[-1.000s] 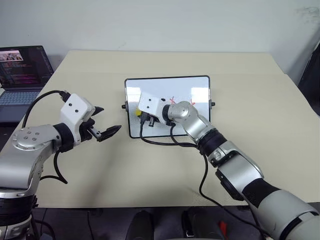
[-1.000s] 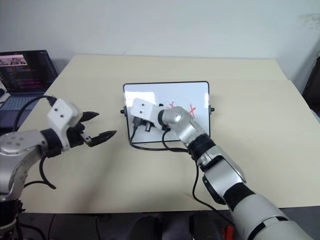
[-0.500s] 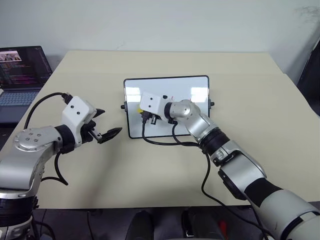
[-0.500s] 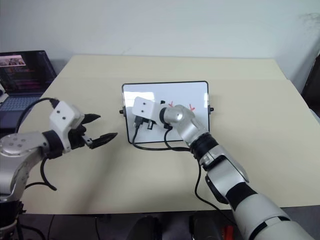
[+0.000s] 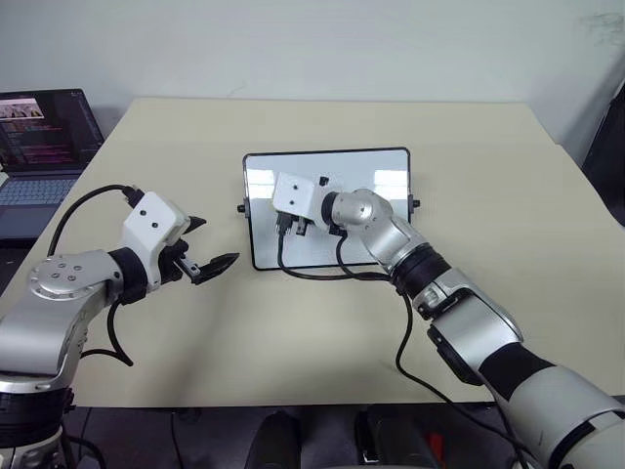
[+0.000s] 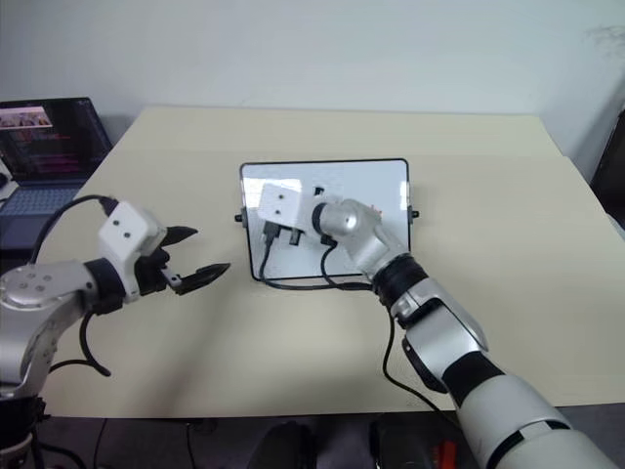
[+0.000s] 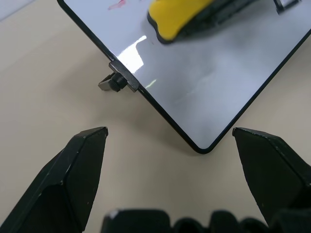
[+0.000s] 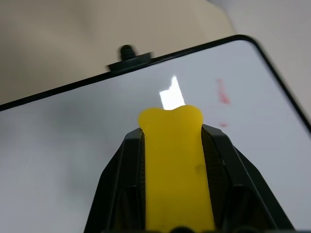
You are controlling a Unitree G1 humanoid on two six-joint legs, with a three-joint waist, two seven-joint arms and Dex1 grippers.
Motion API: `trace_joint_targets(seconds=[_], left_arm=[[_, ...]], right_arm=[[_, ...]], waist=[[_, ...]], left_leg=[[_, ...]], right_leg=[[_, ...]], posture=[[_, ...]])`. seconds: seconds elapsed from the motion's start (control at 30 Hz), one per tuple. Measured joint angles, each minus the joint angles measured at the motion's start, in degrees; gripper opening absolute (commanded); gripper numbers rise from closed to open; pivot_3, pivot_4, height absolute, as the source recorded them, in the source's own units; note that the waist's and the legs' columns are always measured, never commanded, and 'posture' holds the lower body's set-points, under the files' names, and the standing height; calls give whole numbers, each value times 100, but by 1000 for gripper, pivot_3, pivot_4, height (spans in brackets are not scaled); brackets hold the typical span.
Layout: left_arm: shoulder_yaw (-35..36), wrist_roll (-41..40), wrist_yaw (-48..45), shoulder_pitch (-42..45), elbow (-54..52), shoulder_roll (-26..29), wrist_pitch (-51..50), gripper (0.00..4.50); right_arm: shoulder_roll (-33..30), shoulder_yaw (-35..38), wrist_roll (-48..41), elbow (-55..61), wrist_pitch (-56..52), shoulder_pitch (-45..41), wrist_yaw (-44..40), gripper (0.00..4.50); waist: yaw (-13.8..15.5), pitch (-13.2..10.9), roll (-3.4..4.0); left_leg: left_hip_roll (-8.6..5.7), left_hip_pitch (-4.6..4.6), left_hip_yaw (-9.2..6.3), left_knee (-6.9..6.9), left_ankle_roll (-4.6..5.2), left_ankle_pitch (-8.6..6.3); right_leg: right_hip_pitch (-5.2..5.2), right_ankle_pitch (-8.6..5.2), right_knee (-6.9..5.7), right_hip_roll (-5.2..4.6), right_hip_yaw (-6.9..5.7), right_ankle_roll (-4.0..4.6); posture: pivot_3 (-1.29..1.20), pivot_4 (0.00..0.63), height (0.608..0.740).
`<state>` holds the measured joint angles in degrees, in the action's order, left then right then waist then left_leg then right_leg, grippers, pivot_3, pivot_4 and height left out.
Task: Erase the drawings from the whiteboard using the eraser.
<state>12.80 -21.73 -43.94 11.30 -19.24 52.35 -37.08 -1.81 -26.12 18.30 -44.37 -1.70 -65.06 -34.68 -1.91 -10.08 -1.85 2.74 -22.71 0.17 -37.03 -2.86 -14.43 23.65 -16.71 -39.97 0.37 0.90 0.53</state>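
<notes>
I am a two-armed robot standing at a beige table [image 5: 293, 322]. The whiteboard [image 5: 381, 168] stands tilted near the table's middle, its long side running left to right. My right gripper [image 8: 172, 145] is clamped tight on the eraser [image 8: 176, 170], a yellow block squeezed between my two black fingers, and it hangs over the left half of the board. Whether the eraser's underside is actually pressing on the surface, I cannot tell. A faint red mark [image 8: 223, 91] remains beside the eraser, toward the board's far left corner, and another scrap of red [image 7: 116, 5] shows there past the eraser. My left gripper [image 5: 205, 254] hovers spread wide, empty, just left of the board and apart from it.

To wipe well, I judge I should keep the eraser flat and pressed, sweep over the red, and steady the frame with my left gripper if the board slides.
</notes>
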Motion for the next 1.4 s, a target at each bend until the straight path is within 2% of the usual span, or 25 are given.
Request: trace_joint_targets(seconds=[0.07, 0.27, 0.4, 0.6, 0.67, 0.77, 0.83, 0.97, 1.1, 1.17, 1.4], left_arm=[[19, 0, 31, -16, -20, 0, -9, 4500], [36, -6, 68, -66, -46, 1, -31, 4500], [36, -14, 70, -66, -46, 2, -35, 4500], [36, -20, 64, -65, -45, 3, -35, 4500], [36, -19, 60, -63, -44, 4, -35, 4500], [35, -17, 55, -51, -43, 7, -33, 4500], [36, -13, 56, -50, -42, 7, -32, 4500], [35, -5, 58, -40, -37, 7, -32, 4500], [36, 11, 61, -20, -22, 12, -32, 4500], [38, 18, 66, -15, 20, 24, -31, 4500], [44, 39, 65, 22, 154, 89, -30, 4500]], right_arm=[[7, 1, 40, 12, 56, 30, 77, 1228], [-15, 182, 149, -368, 283, -339, 1007, 1228], [-134, 148, 148, -385, 318, -376, 580, 1228], [-190, -125, 145, 51, 236, 71, -328, 1228], [-175, -122, 196, 37, 243, 75, -149, 1228], [-93, -18, 341, -251, 374, -188, 761, 1228], [-143, 91, 355, -373, 388, -387, 995, 1228], [-146, 124, 328, -448, 395, -428, 684, 1227], [-186, -171, 338, -178, 385, -199, -170, 1227], [-163, -234, 357, -150, 410, -119, -211, 1227], [-33, 37, 511, -674, 737, -587, 1101, 1227]], waist=[[0, 0, 0], [0, -1, 0], [1, 0, -2], [2, 1, -2], [1, 1, -2], [-1, -1, -1], [6, 0, -2], [3, 1, -4], [2, 2, -5], [2, 1, -4], [-2, 0, -4]], left_leg=[[0, 1, -1, -1, 0, 0], [-1, -2, -1, 0, -1, 0], [-1, -2, 4, 2, 0, 0], [0, 7, -1, -1, 0, 0], [-1, 13, -1, -2, 2, 2], [-1, 14, -2, -2, 2, 5], [-1, 13, -2, 0, 1, 5], [0, 6, 4, 4, 2, 4], [1, 10, 2, 3, 3, 4], [1, 13, 0, 1, 3, 4], [0, 13, -1, 2, 6, 9]], right_leg=[[0, 0, -3, 0, -1, 0], [1, 0, 0, 0, -1, 0], [0, 0, 7, 0, 3, 0], [-4, 0, -6, 0, -1, 0], [-8, 3, -8, 0, -2, 4], [-9, 5, -11, 1, -2, 9], [-9, 5, -5, 1, -3, 9], [-7, 4, 7, 1, 3, 8], [-8, 4, 3, 1, 1, 9], [-9, 4, -6, 1, -1, 9], [-7, 8, -5, 3, -2, 15]], posture=[[0, 150, 740], [0, 150, 740], [0, 150, 740], [0, 150, 740], [0, 150, 740], [0, 150, 740], [0, 150, 740], [0, 150, 740], [0, 150, 740], [0, 150, 740], [0, 150, 740]])
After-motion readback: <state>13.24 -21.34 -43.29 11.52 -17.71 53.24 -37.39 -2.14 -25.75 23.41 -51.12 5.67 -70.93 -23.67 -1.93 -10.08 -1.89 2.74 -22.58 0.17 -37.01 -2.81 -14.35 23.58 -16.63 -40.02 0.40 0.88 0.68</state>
